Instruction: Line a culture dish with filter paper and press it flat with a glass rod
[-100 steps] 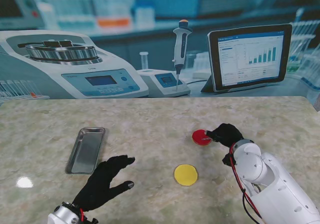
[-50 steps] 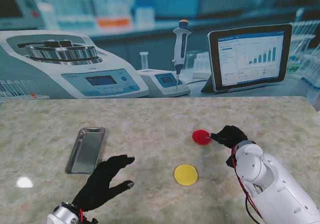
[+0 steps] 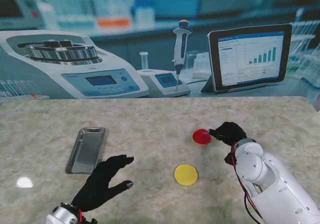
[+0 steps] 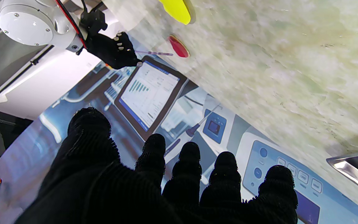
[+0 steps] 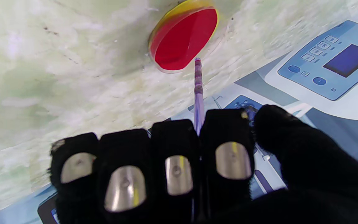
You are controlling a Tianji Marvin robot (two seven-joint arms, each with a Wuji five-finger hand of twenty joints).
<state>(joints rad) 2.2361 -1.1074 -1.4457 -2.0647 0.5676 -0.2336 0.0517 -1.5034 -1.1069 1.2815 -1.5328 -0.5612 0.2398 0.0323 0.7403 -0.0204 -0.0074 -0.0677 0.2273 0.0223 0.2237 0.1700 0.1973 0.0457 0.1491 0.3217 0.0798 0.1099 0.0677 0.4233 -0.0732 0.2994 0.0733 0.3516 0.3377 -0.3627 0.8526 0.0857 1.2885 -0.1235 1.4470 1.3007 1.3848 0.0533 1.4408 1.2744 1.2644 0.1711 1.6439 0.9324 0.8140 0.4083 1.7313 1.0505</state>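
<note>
A red disc lies in a shallow clear dish on the marble table; in the right wrist view the red disc shows a thin yellow edge on its far side. My right hand is shut on a thin glass rod, just right of the disc. The rod's tip sits at the disc's rim; I cannot tell if it touches. A yellow disc lies flat nearer to me. My left hand hovers open, fingers spread, left of the yellow disc. The left wrist view shows the rod pointing at the red disc.
A shallow metal tray lies on the left of the table, beside my left hand. A printed lab backdrop stands along the table's far edge.
My right hand has barely moved, and the rod tip is still close to the red disc. The left hand and both discs have stayed put.
</note>
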